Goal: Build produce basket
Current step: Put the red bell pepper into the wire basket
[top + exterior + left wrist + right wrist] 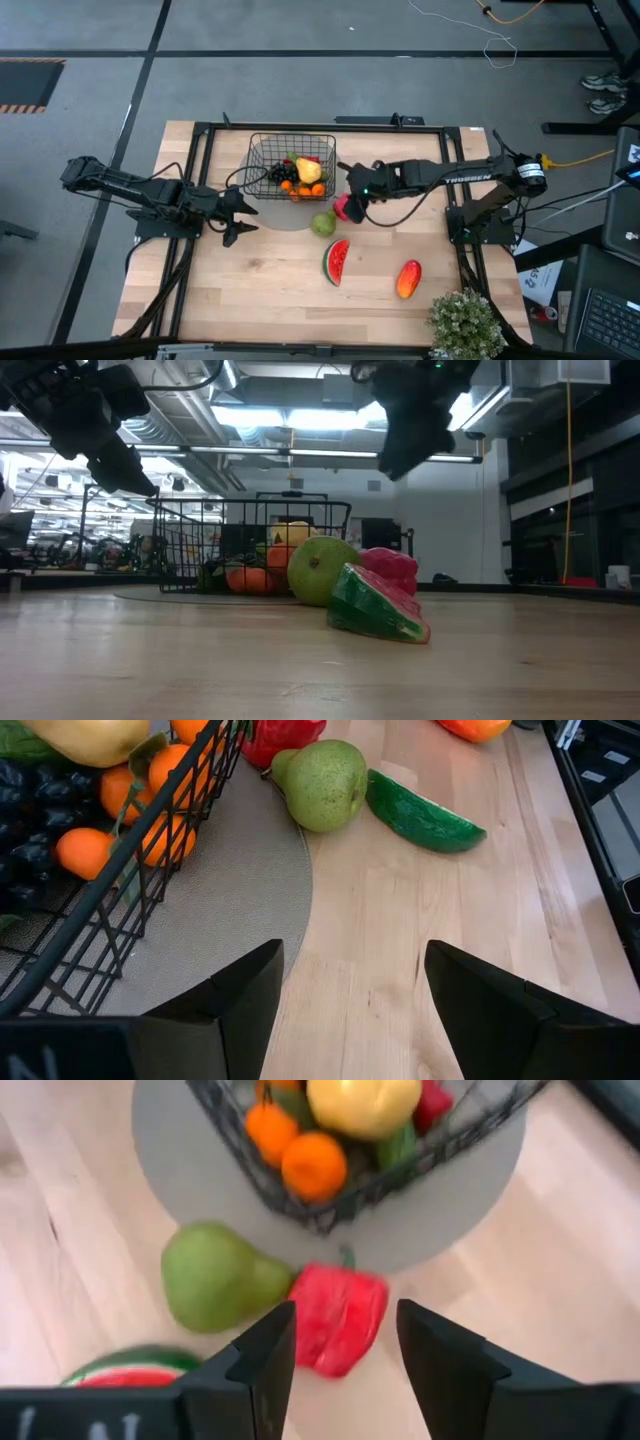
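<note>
right pincer (338, 1355) open, empty — over red pepper (338, 1318) | pear (212, 1275) beside | left pincer (350, 995) open, empty

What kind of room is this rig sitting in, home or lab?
Probably a lab or open workshop: exposed ceiling ducts and strip lights, loose cables on the floor, and a wooden table with the wire basket of toy produce.

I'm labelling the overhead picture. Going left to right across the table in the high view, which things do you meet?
left gripper → basket → green pear → watermelon slice → right gripper → orange-red mango → potted plant
</note>
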Motion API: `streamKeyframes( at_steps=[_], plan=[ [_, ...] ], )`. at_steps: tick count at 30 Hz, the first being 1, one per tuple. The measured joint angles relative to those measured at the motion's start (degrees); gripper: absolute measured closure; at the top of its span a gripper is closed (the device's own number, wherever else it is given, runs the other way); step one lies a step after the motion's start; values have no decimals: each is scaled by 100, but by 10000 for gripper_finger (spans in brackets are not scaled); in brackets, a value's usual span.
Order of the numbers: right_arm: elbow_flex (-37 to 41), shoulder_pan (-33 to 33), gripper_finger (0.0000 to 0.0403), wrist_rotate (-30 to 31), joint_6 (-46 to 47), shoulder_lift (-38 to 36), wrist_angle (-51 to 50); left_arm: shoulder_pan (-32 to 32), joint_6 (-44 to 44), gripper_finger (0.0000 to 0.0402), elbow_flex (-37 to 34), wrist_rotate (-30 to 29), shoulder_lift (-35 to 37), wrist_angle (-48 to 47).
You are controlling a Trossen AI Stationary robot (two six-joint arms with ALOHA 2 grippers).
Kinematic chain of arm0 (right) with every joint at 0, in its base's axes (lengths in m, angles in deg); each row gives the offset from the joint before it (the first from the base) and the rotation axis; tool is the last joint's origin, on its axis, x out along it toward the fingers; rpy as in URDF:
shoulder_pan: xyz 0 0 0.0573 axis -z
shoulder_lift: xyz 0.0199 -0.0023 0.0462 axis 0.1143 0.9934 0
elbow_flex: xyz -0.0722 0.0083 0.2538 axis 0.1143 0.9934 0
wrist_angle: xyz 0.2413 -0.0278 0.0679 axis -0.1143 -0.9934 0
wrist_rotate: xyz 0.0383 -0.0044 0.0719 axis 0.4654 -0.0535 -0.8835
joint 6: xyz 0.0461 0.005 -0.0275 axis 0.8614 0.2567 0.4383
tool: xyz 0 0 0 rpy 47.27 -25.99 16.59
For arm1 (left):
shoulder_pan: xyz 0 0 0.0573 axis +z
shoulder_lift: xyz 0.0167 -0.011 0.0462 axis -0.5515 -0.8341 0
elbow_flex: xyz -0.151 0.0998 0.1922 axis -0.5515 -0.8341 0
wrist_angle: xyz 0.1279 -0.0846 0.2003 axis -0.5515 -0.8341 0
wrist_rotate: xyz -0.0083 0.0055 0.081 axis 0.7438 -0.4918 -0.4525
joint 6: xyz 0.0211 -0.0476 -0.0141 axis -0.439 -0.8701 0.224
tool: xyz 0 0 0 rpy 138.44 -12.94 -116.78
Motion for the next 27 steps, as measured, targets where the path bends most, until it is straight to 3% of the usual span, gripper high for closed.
streamKeyframes(
  at_steps=[8, 12, 20, 27],
  plan=[
    [610, -375, 226, 377, 231, 3, 791, 0, 0, 160, 0, -2, -1, 0],
    [1319, -417, 226, 914, 370, 3, 1889, -1, 0, 160, 0, 0, 1, 0],
    [2748, -401, 226, 951, -244, 5, 4705, 1, 0, 160, 0, 0, -1, 0],
    [2922, -196, 226, 840, -413, 190, 5030, -1, -2, 160, 0, -2, -1, 0]
  ],
)
